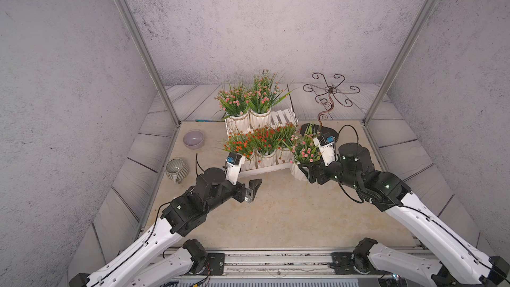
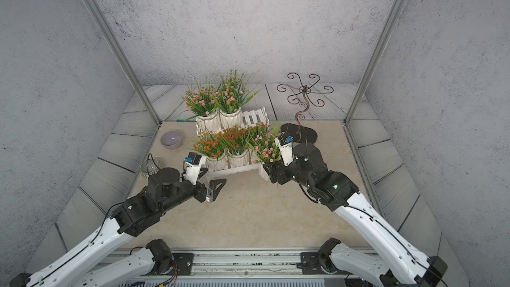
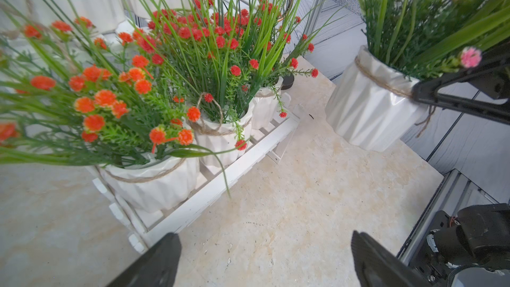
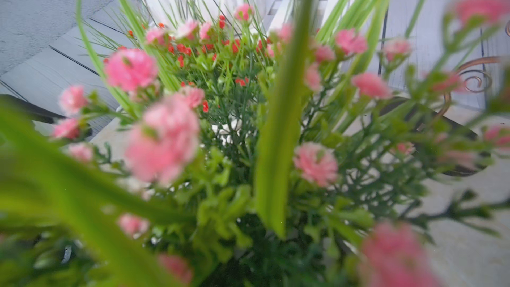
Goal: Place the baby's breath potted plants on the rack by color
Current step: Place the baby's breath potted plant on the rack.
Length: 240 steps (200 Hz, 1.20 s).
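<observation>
Closest to the near edge of the bench (image 1: 276, 216), the left pincer (image 3: 263, 234) hangs with its jaws wide apart and nothing between them, just in front of the front rail of the rack (image 1: 281, 117) and clear of it. Further in and toward the right edge, the right pincer (image 1: 303, 171) is clamped on the loose pink plant (image 1: 305, 149). In the left wrist view one black finger (image 3: 441, 98) presses the pot's wall at its twine band. This plant sits just off the rack's right end, close to it; whether its pot touches the bench I cannot tell. It has grassy green blades, small pink blooms and a white ribbed pot, and it fills the right wrist view as a blur. On the rack's lower tier three orange-red plants (image 1: 238, 144) (image 1: 265, 138) (image 1: 287, 132) stand side by side in matching white pots tied with twine. On the upper tier two pink plants (image 1: 233, 100) (image 1: 263, 92) take the left and middle places, with bare slats at the right end. Near the left edge sit a grey pot (image 1: 176, 169) and, further back, a lilac bowl (image 1: 193, 139). A scrolled metal stand (image 1: 329, 92) rises near the far right corner.
</observation>
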Motion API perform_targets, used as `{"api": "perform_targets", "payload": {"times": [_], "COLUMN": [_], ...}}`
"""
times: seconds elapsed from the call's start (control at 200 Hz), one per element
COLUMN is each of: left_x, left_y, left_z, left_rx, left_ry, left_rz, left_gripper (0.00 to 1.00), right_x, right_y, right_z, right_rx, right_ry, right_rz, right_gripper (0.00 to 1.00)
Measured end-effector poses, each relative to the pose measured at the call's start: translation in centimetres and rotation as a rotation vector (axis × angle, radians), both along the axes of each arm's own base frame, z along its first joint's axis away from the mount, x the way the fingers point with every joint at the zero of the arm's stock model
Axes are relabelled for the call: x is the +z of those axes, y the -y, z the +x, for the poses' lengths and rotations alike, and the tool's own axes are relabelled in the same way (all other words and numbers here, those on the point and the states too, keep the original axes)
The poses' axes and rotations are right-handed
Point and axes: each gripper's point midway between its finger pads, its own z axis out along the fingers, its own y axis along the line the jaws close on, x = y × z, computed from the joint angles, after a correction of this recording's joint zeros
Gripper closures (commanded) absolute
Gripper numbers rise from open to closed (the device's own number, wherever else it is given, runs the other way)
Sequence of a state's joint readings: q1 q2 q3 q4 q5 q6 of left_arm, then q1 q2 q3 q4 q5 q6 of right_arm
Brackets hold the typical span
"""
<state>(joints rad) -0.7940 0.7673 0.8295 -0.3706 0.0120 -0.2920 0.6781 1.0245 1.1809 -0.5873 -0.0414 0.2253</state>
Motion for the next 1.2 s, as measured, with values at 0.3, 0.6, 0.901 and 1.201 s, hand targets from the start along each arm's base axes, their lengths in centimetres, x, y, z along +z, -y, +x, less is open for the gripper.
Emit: {"api": "perform_targets", "payload": {"times": [0.3, 0.6, 0.901, 1.201], "left_x": [0.0, 0.2, -0.1, 0.5], "left_y": [-0.1, -0.1, -0.3, -0.5], "left_z": [0.0, -0.1, -0.1, -0.3], "left_rx": [-0.001, -0.003, -0.003, -0.003], "left_ry": [0.000, 0.007, 0.006, 0.013], "left_rz": [0.006, 0.010, 0.027, 0.027], "left_gripper": [0.00, 0.00, 0.00, 0.00], "right_x": [5.9, 10.4, 9.1, 8.4], "right_y": [-3.1, -4.3, -4.2, -4.5], "right_z": [3.1, 8.3, 12.9, 17.2], "right_rx": [0.054, 0.021, -0.029, -0.062], "right_ry": [0.080, 0.172, 0.176, 0.218], "right_rz": [0.038, 0.062, 0.035, 0.029], "right_gripper": [0.18, 0.19, 0.19, 0.19]}}
